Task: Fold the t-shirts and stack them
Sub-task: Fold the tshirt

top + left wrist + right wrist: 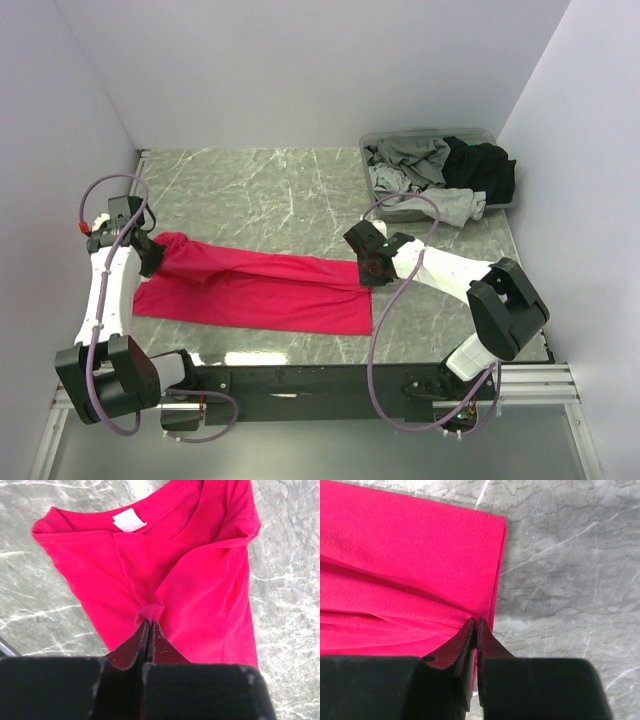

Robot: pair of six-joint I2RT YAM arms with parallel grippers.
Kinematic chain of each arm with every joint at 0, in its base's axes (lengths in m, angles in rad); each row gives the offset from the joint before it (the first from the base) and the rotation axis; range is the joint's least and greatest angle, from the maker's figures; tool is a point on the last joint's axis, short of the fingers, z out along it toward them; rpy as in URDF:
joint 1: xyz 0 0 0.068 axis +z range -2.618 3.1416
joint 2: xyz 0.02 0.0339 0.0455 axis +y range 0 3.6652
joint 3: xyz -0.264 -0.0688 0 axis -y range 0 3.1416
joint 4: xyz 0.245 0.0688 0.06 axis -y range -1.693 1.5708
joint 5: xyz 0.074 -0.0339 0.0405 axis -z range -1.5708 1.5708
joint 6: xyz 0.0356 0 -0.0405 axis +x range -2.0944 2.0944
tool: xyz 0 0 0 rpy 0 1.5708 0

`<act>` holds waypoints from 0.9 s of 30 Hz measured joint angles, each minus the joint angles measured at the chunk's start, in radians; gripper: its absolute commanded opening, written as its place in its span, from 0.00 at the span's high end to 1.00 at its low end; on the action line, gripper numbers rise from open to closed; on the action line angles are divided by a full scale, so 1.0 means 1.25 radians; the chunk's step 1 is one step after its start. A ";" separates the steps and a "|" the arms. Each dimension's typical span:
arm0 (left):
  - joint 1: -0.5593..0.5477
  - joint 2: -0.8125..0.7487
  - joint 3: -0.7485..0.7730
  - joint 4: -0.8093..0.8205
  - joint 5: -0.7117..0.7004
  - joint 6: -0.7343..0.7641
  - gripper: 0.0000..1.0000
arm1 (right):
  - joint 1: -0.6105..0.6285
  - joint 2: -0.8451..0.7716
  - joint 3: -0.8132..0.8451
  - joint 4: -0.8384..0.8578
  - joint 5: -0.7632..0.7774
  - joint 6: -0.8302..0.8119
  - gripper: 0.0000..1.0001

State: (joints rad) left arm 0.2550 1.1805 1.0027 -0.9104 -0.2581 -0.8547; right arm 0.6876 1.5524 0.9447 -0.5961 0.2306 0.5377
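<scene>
1. Red t-shirt (260, 290) cloth is in both your tools; your left gripper (148, 623) has its jaws pressed together on a small tuck of it, below the collar and its white label (129, 520).
2. Your right gripper (475, 621) is all but closed too — its tips pinch the stitched hem at the shirt's opposite end.
3. Between the two grips the shirt lies as a long creased band on the marbled table (260, 190); collar end at your left, hem end at your right.
4. Well apart, at the far right corner — a grey tub (425, 132) holds the crumpled grey and black t-shirts (415, 160); some grey cloth hangs over its near rim.
</scene>
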 measured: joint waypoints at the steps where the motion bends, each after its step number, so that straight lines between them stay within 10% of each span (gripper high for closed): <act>1: 0.000 0.002 -0.004 0.004 0.005 0.001 0.99 | 0.000 0.000 0.004 -0.005 0.002 0.001 0.78; 9: 0.009 0.091 0.002 0.062 0.058 0.047 0.99 | 0.000 -0.012 0.117 -0.057 0.028 -0.026 0.65; 27: 0.048 0.301 -0.015 0.219 0.185 0.121 0.99 | 0.017 0.202 0.168 0.029 -0.156 -0.094 0.72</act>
State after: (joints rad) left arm 0.3153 1.5570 0.9836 -0.6361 -0.0265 -0.7029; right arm 0.7094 1.8046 1.1549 -0.5602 0.0360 0.4206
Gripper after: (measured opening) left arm 0.013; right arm 0.281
